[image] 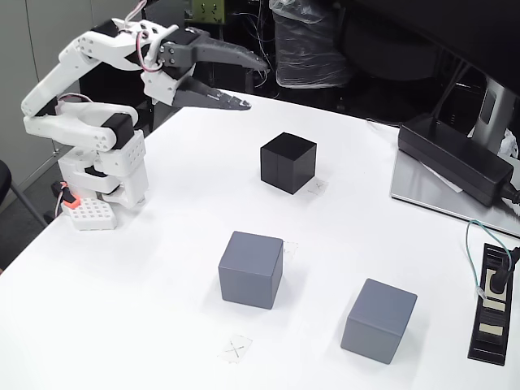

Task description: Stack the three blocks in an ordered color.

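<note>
Three cubes rest apart on the white table (pixel 162 325) in the fixed view. The black block (pixel 288 162) stands farthest back, near the middle. One slate-grey block (pixel 251 269) sits in front of it, and a second slate-grey block (pixel 379 320) lies at the front right. My gripper (pixel 254 81) hangs open in the air at the back left, above the table's far edge. Its fingers point right with nothing between them, well left of and above the black block.
A flat black power adapter (pixel 457 161) lies on a grey monitor base (pixel 431 195) at the right. A black power strip (pixel 492 305) with a cable sits at the right edge. Small paper X marks (pixel 235 349) lie on the table. The arm's base (pixel 101 183) stands at the left.
</note>
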Robot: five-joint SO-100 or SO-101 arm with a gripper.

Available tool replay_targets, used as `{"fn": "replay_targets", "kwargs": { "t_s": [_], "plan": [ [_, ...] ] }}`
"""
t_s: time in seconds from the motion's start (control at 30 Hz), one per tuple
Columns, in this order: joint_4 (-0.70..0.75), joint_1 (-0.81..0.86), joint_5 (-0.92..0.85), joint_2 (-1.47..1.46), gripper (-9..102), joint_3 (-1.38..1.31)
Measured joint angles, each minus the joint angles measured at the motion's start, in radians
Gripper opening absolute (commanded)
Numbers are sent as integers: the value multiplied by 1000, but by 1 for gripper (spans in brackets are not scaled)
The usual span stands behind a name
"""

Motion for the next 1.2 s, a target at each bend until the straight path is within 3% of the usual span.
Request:
{"fn": "replay_targets", "kwargs": {
  "t_s": [0.33, 0.47, 0.67, 1.2],
  "plan": [
    [48, 222, 0, -511, 22, -368],
    [49, 296, 0, -769, 28, -517],
    [92, 311, -20, -1085, 38, -729],
    [356, 318, -72, -1755, 36, -1353]
  ]
}}
